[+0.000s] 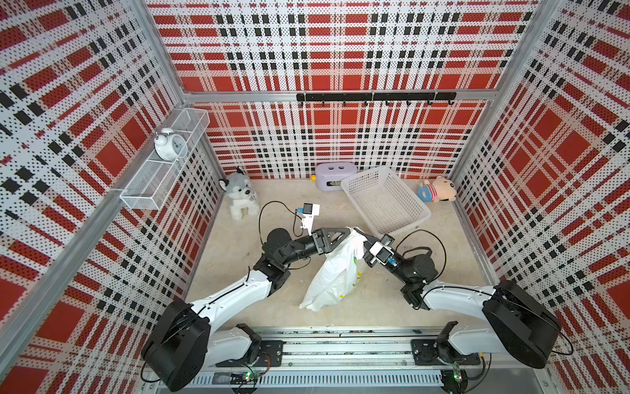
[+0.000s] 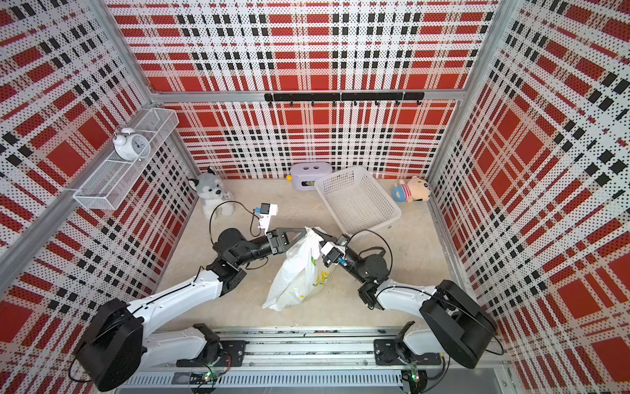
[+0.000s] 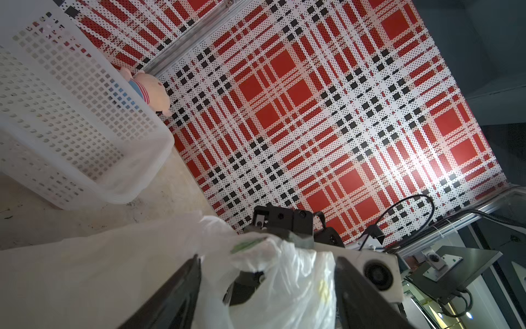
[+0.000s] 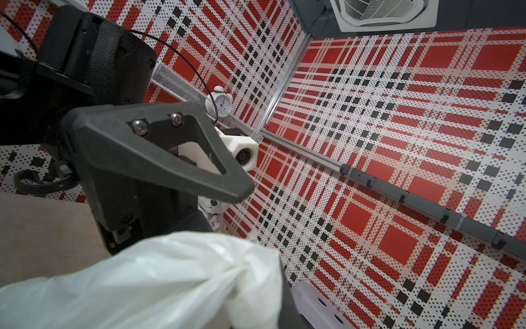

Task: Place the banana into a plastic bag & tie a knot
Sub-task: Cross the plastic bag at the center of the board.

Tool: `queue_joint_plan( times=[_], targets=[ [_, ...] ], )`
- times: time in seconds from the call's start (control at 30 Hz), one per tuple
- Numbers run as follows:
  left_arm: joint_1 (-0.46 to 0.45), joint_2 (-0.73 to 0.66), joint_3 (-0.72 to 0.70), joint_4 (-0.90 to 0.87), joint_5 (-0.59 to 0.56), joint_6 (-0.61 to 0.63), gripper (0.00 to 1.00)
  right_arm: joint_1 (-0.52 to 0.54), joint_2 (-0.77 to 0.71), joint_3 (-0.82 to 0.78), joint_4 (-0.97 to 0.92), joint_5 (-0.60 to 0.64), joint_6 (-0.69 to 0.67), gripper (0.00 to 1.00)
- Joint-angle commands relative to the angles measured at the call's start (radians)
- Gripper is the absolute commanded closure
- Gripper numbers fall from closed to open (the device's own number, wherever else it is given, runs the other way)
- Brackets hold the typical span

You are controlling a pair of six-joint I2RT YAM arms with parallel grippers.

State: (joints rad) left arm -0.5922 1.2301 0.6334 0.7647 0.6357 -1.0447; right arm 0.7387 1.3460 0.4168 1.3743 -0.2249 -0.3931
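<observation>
Left wrist view: our left gripper [image 3: 267, 257] has its jaws spread wide either side of the bunched top of the plastic bag [image 3: 113, 270], pinching nothing. Nearest us in a top view, the bag's bottom rests on the table [image 1: 231, 269], about midway across and toward the front edge, with the body slanting up and away. The banana isn't visible anywhere, but the bag bulges, so we judge it's inside. At the raised top, the right gripper [image 1: 362, 238] is clamped tight on the gathered film and holds the bag up. The left gripper meets it from the opposite side. We can't tell whether a knot has formed; the film is too crumpled. Step in hand, we reckon, is the left gripper taking the other loose end. To do it well, close on one end only, low by the neck, keep the right side taut, and pull sideways so the thin film doesn't tear. Just past the grippers, toward the far right corner, sits a white mesh basket [image 1: 358, 209]. A purple box [image 1: 335, 174] is at the far edge.
</observation>
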Motion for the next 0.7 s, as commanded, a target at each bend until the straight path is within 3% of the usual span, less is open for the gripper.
queue_joint_plan(
  times=[0.0,0.37,0.5,0.67],
  targets=[
    [-0.015,0.012,0.058,-0.014,0.007,0.037,0.25,0.008,-0.004,0.005,-0.003,-0.008,0.021,1.00],
    [-0.021,0.013,0.071,-0.001,0.017,0.031,0.39,0.010,0.004,0.007,-0.006,-0.007,0.021,1.00],
    [-0.023,0.018,0.061,-0.002,0.011,0.031,0.50,0.010,0.004,0.009,-0.006,-0.010,0.022,1.00],
    [-0.022,0.029,0.060,-0.001,0.005,0.031,0.73,0.010,0.004,0.010,-0.010,-0.011,0.022,1.00]
  ],
)
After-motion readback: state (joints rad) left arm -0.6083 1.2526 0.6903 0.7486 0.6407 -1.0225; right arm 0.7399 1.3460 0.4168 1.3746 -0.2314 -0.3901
